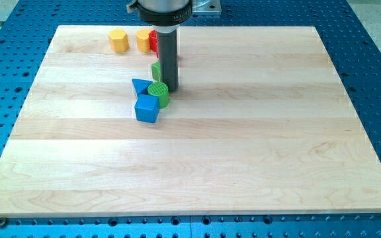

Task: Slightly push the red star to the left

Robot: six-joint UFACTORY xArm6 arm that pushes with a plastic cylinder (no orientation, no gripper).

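The red star (153,42) lies near the board's top edge and is mostly hidden behind the dark rod; only its left part shows, touching a yellow block (142,39). My tip (169,88) rests on the board well below the red star in the view. It sits just right of a green round block (158,93) and apart from the star.
A yellow hexagon block (118,39) lies left of the yellow block. A green block (156,71) shows beside the rod's left edge. A blue triangle (139,86) and a blue cube (147,108) cluster with the green round block. The wooden board (256,145) sits on a blue perforated table.
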